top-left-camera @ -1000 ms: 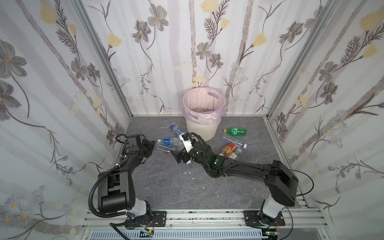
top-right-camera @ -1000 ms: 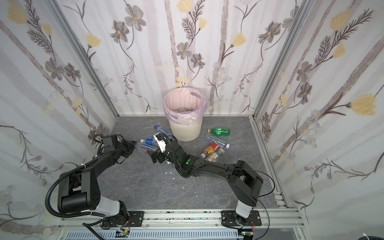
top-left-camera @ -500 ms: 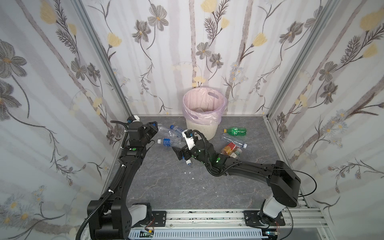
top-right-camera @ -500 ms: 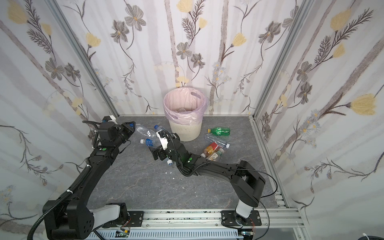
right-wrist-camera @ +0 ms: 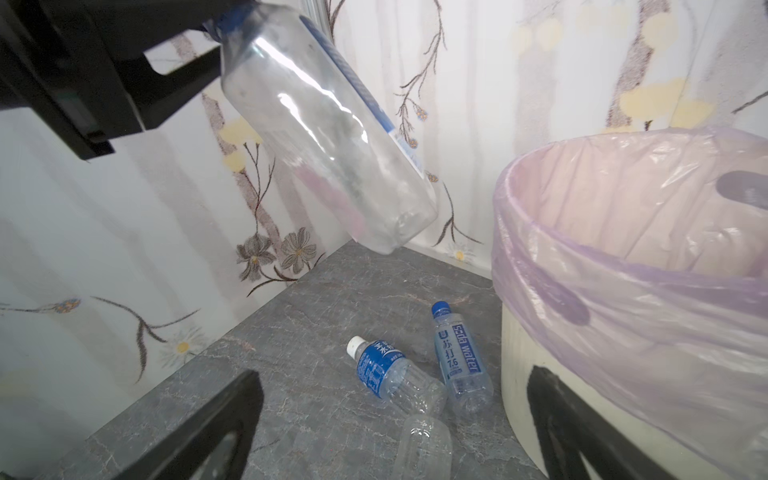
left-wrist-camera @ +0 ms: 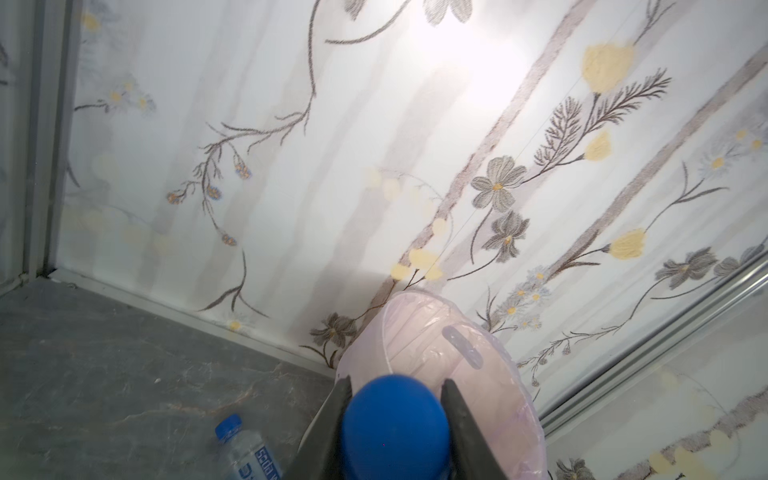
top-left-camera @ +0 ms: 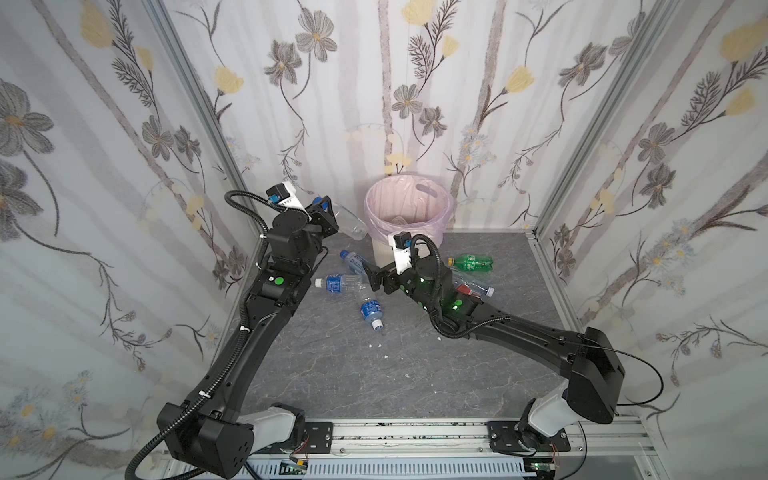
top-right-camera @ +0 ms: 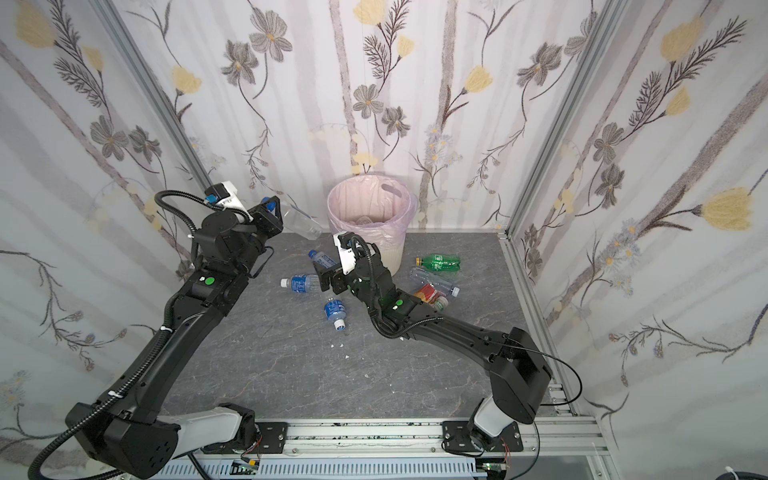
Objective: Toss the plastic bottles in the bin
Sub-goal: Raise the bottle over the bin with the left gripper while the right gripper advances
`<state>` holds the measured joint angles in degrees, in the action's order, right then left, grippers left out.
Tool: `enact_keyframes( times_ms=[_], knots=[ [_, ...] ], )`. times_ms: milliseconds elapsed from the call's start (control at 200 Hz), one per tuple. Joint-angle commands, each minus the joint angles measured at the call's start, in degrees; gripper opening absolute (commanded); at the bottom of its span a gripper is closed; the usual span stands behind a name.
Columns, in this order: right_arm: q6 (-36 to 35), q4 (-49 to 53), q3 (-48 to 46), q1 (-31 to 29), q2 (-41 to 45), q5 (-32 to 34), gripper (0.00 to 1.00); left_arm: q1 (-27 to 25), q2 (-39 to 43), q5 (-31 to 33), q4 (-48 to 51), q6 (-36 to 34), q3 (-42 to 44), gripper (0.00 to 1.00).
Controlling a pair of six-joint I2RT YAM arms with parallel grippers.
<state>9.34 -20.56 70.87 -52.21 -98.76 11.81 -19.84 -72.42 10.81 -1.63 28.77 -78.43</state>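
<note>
Clear bottle (top-left-camera: 350, 223) pinched at its blue cap, raised just beside the bin (top-left-camera: 445, 216)
It hangs tilted, base toward the bin's rim but short of it, neck clamped in my left gripper (left-wrist-camera: 395, 384). My right gripper (top-left-camera: 376, 277) stands spread wide, low near the bin, above three loose bottles (right-wrist-camera: 390, 374) on the grey floor (top-left-camera: 332, 365); a green bottle (top-left-camera: 471, 262) lies further right
</note>
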Motion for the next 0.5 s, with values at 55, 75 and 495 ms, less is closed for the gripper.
enact_keyframes(
  times_ms=[55, 75, 495],
  knots=[
    [-0.66, 0.93, 1.45, 2.48, 2.47, 2.82, 1.00, -4.50, -4.51, 6.64, -1.36, -6.74, -7.54, 0.29],
    [-0.73, 1.00, 1.61, 2.81, 2.74, 3.11, 1.00, -5.18, -5.10, 7.01, -1.44, -7.31, -8.58, 0.29],
    [-1.43, 5.02, 6.04, 10.13, 9.45, 5.19, 1.00, -17.94, -20.42, 15.80, -2.72, -26.98, -33.97, 0.29]
  ],
)
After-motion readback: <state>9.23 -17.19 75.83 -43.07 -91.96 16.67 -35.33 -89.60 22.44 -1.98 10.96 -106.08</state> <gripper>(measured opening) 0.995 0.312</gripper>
